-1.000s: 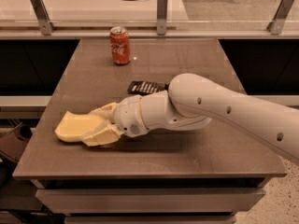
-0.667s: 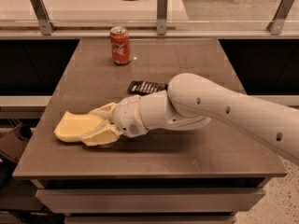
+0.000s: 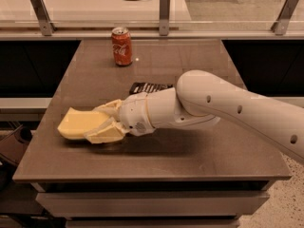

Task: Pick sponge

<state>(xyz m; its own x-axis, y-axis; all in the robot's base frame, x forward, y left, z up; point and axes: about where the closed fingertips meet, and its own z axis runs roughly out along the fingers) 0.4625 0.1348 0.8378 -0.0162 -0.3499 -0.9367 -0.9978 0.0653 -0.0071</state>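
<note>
- On my feed the sponge (image 3: 76, 124) is held just above the counter (image 3: 199, 158) at about 8 o'clock from its middle, close to the left edge; it is a pale yellow block, and its left end sticks out free
- The gripper (image 3: 93, 123) is at the sponge's right end, low over the counter and pointing towards 9 o'clock; I read it as clamped on the sponge, with its pale fingers (image 3: 108, 132) pressed against the far and near sides and the foam filling the space between them; the sponge looks to be lifted just off the surface
- A red soda can (image 3: 122, 46) stands upright at roughly 11 o'clock, near the far edge and well apart from the sponge
- A dark candy bar wrapper (image 3: 148, 87) lies flat near the counter's middle, at about 1 o'clock from the gripper; its right end is hidden behind the arm, and I cannot tell whether the two touch
- The white arm (image 3: 237, 110) comes in from about 4 o'clock, crosses the right half of the counter above the surface, and narrows to the wrist just behind the gripper
</note>
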